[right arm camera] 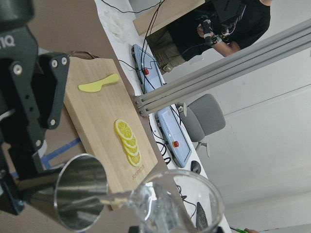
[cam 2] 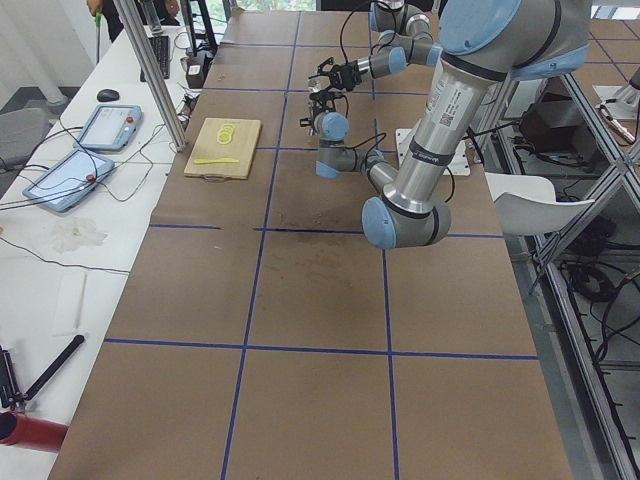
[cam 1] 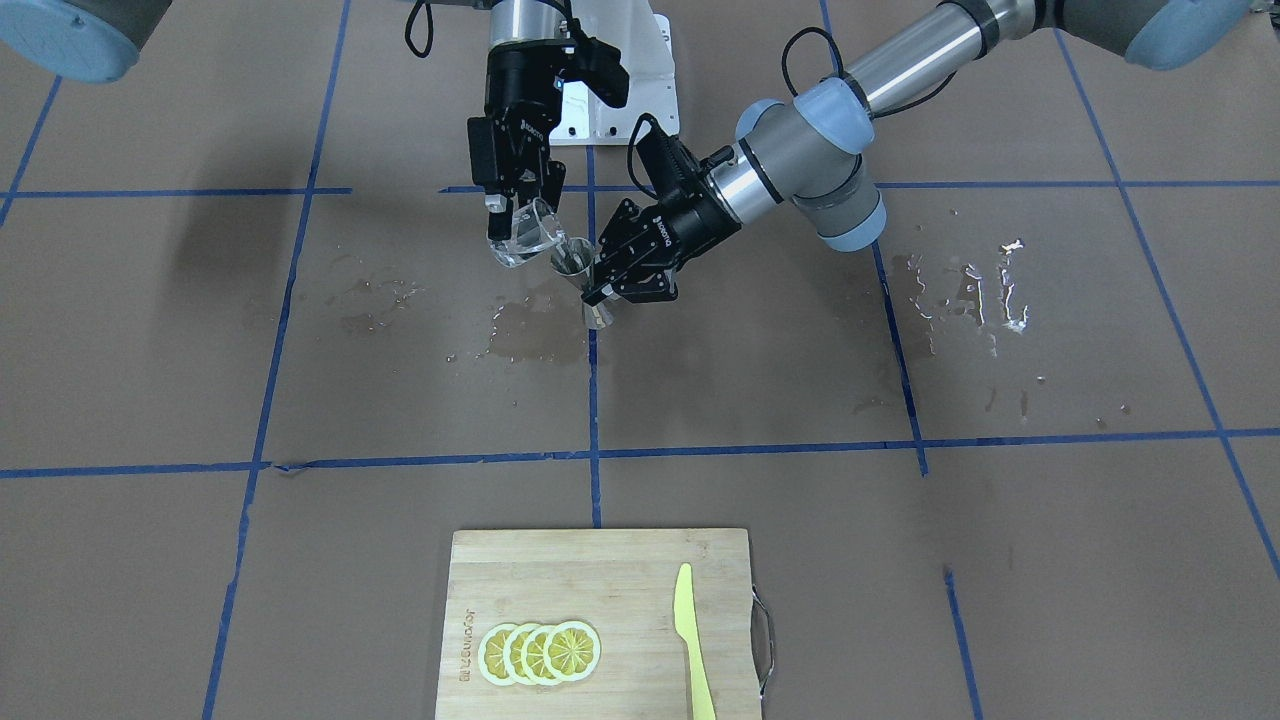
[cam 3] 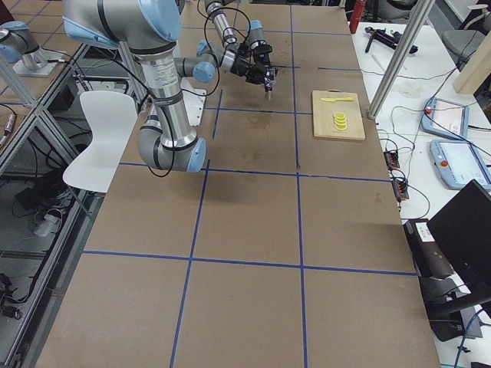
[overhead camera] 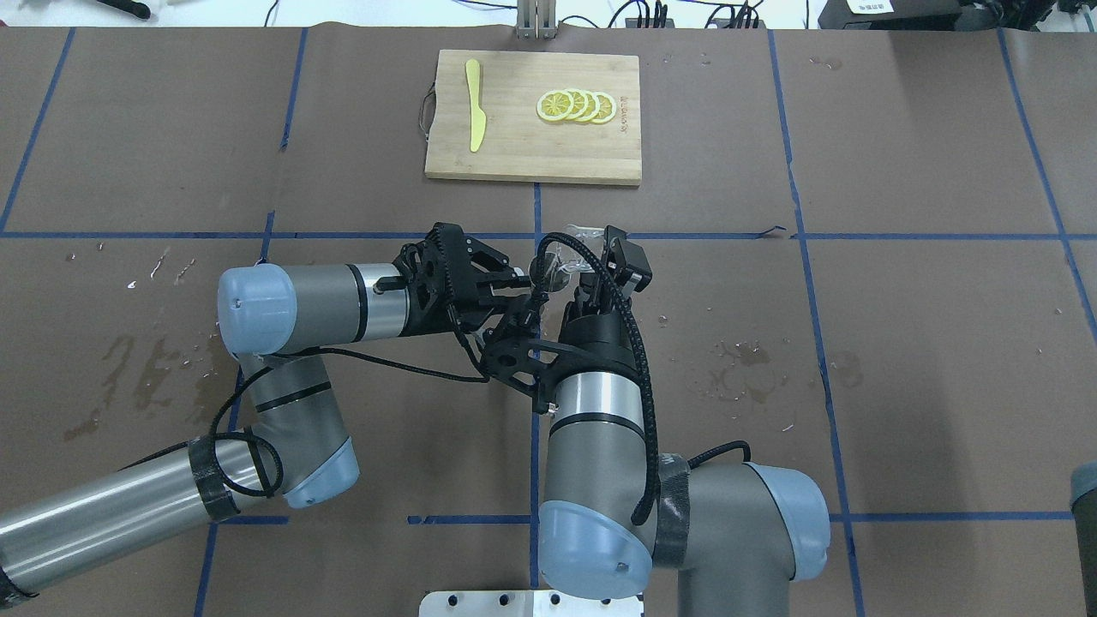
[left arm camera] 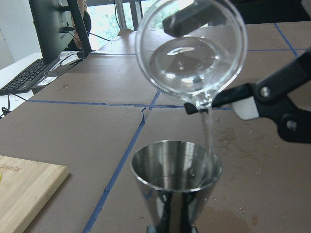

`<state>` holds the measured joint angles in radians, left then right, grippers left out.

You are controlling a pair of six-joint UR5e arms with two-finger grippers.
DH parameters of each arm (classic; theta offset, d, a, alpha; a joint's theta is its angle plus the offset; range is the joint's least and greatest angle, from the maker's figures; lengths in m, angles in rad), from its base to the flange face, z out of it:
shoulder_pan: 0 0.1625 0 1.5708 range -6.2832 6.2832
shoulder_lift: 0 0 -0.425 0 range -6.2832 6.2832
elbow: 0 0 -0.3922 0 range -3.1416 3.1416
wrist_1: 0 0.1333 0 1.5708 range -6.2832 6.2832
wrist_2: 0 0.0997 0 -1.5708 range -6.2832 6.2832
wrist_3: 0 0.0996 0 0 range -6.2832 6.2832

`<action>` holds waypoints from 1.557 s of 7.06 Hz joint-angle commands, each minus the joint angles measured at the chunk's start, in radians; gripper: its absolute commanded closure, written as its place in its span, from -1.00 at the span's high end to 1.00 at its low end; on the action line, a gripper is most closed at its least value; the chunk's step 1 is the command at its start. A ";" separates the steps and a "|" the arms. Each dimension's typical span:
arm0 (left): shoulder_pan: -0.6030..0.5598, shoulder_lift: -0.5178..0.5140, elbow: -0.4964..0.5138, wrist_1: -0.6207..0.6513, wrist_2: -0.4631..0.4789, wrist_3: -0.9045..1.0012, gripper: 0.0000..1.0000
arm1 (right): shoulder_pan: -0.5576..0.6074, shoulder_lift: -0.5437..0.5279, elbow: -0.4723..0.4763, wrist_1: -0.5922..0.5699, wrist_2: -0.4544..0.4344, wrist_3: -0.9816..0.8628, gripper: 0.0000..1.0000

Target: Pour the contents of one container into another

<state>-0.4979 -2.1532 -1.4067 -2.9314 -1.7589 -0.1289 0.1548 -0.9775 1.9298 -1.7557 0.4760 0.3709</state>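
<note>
The clear glass beaker (cam 1: 530, 238) is tipped over, lip down, with my right gripper (cam 1: 515, 215) shut on it. In the left wrist view the beaker (left arm camera: 192, 53) hangs above the steel jigger (left arm camera: 177, 177), and a thin stream of water (left arm camera: 209, 128) runs from its lip into the jigger's open cone. My left gripper (cam 1: 597, 287) is shut on the jigger (cam 1: 573, 258) at its waist and holds it upright above the table. The right wrist view shows the beaker rim (right arm camera: 182, 201) beside the jigger's mouth (right arm camera: 80, 196). From overhead both grippers (overhead camera: 524, 296) (overhead camera: 578, 276) meet near the table's middle.
A bamboo cutting board (cam 1: 600, 580) carries lemon slices (cam 1: 540, 652) and a yellow plastic knife (cam 1: 690, 640) at the side away from the robot. A wet patch (cam 1: 535, 335) lies under the jigger, and more spilled water (cam 1: 965, 290) under the left arm.
</note>
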 commanded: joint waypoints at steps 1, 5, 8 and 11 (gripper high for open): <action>0.001 -0.001 0.000 0.000 -0.001 0.000 -1.00 | 0.011 0.000 0.000 -0.002 -0.002 -0.052 -1.00; 0.001 -0.001 0.000 0.000 -0.001 0.000 -1.00 | 0.017 0.011 -0.002 -0.002 -0.002 -0.133 -1.00; 0.001 -0.001 0.000 0.000 -0.001 0.000 -1.00 | 0.017 0.016 -0.002 -0.002 -0.004 -0.159 -1.00; 0.001 -0.001 0.000 -0.002 -0.001 0.000 -1.00 | 0.015 0.020 0.000 -0.031 -0.011 -0.194 -1.00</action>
<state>-0.4970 -2.1537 -1.4067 -2.9328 -1.7595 -0.1288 0.1705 -0.9604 1.9291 -1.7669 0.4699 0.1866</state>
